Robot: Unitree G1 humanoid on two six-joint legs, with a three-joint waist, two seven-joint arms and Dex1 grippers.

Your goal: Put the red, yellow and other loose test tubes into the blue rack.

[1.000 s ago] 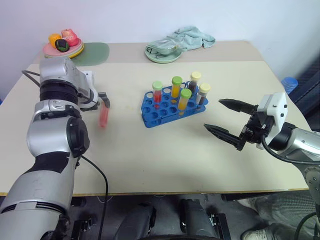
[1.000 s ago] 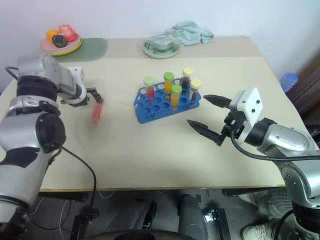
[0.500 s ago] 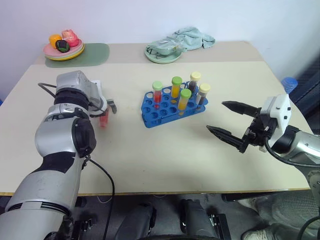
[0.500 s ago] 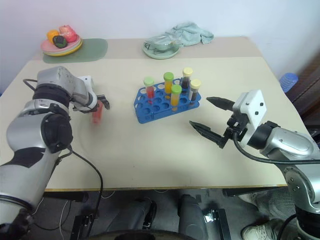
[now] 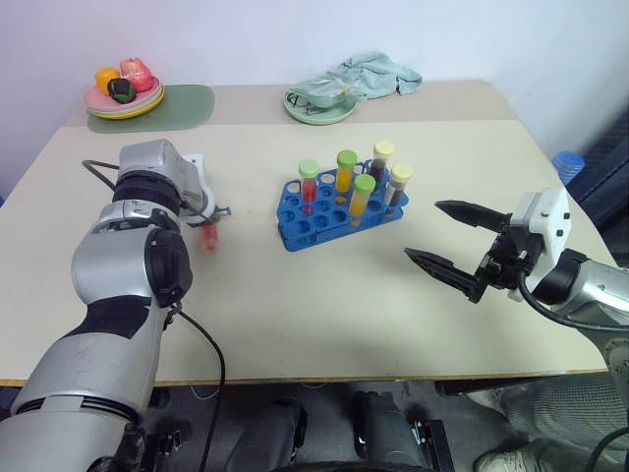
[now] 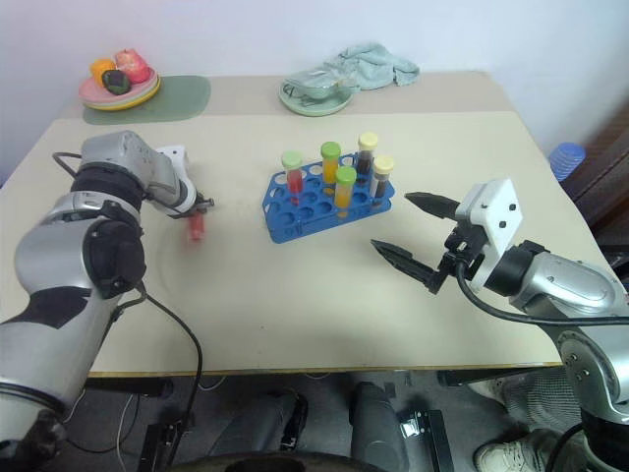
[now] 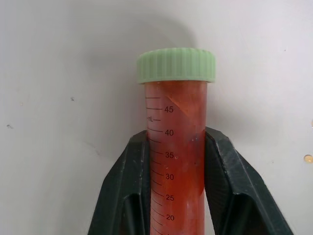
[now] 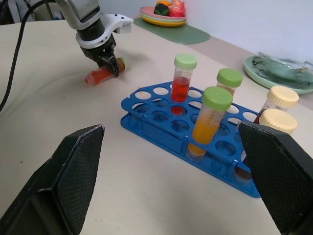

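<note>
Beige table (image 5: 324, 295) bearing the blue rack (image 5: 339, 211) at centre, 5 capped tubes already upright in it. Left of the rack, 1 loose red tube (image 7: 176, 161) lies flat on the surface, clamped at mid-body by the closed left gripper (image 8: 108, 66), green cap projecting beyond the fingertips. Right gripper (image 5: 457, 246) hangs empty near the rack's right side, jaws spread wide. Recommended handling: lift clear first, rotate cap-up, then lower vertically into a vacant hole, avoiding neighbouring caps.
</note>
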